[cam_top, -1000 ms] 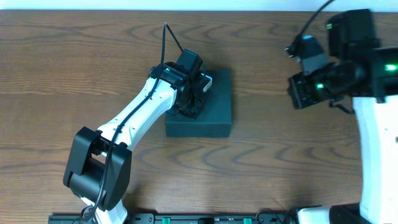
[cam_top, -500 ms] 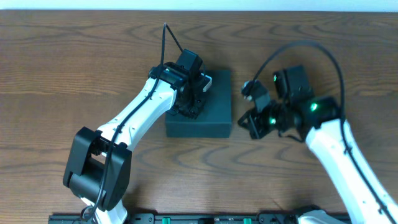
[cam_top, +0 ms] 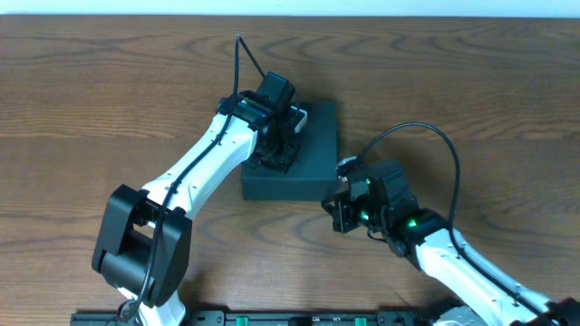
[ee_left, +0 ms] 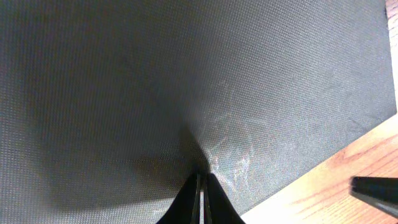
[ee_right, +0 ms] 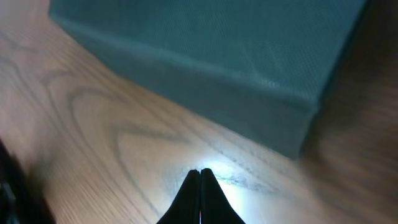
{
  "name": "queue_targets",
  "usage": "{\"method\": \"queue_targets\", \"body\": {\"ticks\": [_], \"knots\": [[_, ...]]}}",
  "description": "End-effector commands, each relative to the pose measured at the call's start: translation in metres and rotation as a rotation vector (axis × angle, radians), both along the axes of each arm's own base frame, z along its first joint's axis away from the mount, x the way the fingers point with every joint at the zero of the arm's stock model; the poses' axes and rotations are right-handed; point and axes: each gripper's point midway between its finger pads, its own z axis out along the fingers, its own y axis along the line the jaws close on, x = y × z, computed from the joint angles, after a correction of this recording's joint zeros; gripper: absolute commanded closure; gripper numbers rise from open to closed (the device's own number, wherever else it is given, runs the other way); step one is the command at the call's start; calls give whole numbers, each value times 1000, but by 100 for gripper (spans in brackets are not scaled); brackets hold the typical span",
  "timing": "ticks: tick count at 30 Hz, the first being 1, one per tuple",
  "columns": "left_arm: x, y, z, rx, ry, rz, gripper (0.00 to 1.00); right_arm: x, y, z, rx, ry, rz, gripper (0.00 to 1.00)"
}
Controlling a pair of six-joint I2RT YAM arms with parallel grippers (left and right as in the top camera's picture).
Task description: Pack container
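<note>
The matte black container (cam_top: 313, 167) lies closed on the wooden table in the overhead view. My left gripper (cam_top: 276, 156) is shut and its tips press down on the lid; the left wrist view shows the fingertips (ee_left: 203, 177) touching the black textured lid (ee_left: 155, 81). My right gripper (cam_top: 337, 215) is shut and empty, low over the table just off the container's near right corner. In the right wrist view its closed tips (ee_right: 199, 173) point at the bare wood in front of the container's side wall (ee_right: 211, 81).
The wooden table (cam_top: 109, 91) extends on all sides of the container. A black cable (cam_top: 249, 54) loops up from the left arm. The right arm's cable (cam_top: 435, 145) arcs above the table to the right of the container.
My right arm has swung from the far right edge down and left, ending low beside the container's near right corner. The left gripper has stayed pressed on the lid.
</note>
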Motion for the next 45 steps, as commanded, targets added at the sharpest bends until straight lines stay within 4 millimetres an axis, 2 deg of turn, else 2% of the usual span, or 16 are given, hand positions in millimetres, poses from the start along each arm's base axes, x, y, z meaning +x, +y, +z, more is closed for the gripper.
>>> {"method": "queue_targets", "body": {"ticks": [1, 5, 10, 17, 20, 23, 25, 27, 29, 30, 33, 38, 41, 43, 45], "knots": [[-17, 11, -31, 69, 88, 9, 94, -2, 1, -22, -31, 67, -89, 98], [-18, 11, -31, 69, 90, 9, 94, 5, 17, -35, -7, 78, -122, 99], [-19, 12, -31, 72, 95, 8, 94, 22, 20, -40, 21, 61, -198, 98], [-19, 12, -31, 72, 94, 8, 94, 42, 7, -39, 5, 22, -354, 98], [-19, 12, -31, 72, 94, 8, 94, 48, 8, -33, 26, 1, -374, 98], [-19, 12, -31, 72, 94, 8, 94, 48, 10, -32, 35, 2, -367, 98], [-19, 12, -31, 73, 97, 8, 95, 39, 21, -30, 73, 32, -292, 99], [-20, 13, -28, 77, 104, 8, 94, 30, 31, -19, 124, 43, -190, 98], [-21, 12, -22, 78, 111, 8, 94, 27, 32, -5, 166, 48, -147, 98], [-21, 11, -16, 74, 114, 7, 94, 28, 26, 5, 178, 45, -148, 98], [-9, 5, 20, 42, 61, 18, 94, 37, -2, 44, 183, -49, -182, 98], [17, 12, 98, 11, -161, 85, 94, 50, -47, 124, 179, -314, -229, 98], [25, 39, 157, 9, -342, 185, 94, 54, -80, 177, 147, -473, -278, 98], [20, 60, 195, -26, -433, 259, 94, 55, -96, 200, 108, -546, -293, 99], [9, 78, 223, -67, -491, 312, 94, 54, -107, 213, 63, -581, -290, 99]]}}
